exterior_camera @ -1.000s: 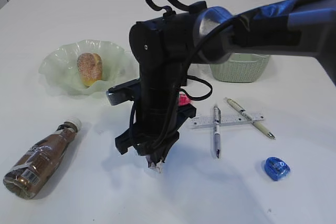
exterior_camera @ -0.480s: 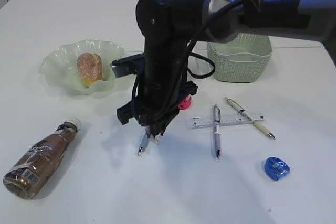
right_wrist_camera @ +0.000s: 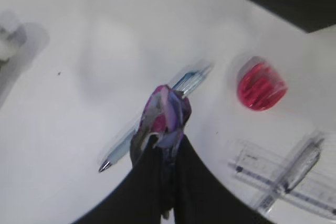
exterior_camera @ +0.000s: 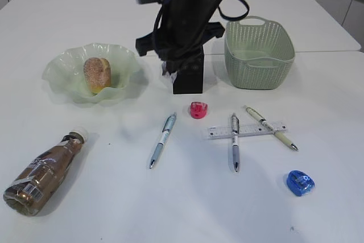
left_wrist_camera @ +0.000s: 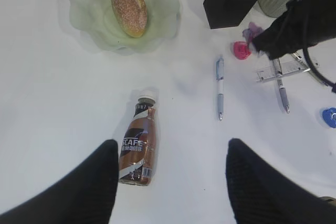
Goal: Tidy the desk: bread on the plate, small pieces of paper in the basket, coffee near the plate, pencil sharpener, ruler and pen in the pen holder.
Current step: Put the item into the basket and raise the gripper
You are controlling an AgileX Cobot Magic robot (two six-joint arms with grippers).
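Right tool [right_wrist_camera: 167, 145] clamped on crumpled paper [right_wrist_camera: 164, 115]; left tool [left_wrist_camera: 170, 174] apart, empty.
The paper seems light and soft; a pinch on its bunched middle should hold.

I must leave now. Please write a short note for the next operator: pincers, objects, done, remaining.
Right pincer: shut on a crumpled paper piece, raised near the pen holder.
Left pincer: open, empty, above the coffee.
Done: bread on the plate.
Left: paper into the basket; coffee, lying down, to the plate; three pens, ruler, two sharpeners into the holder.
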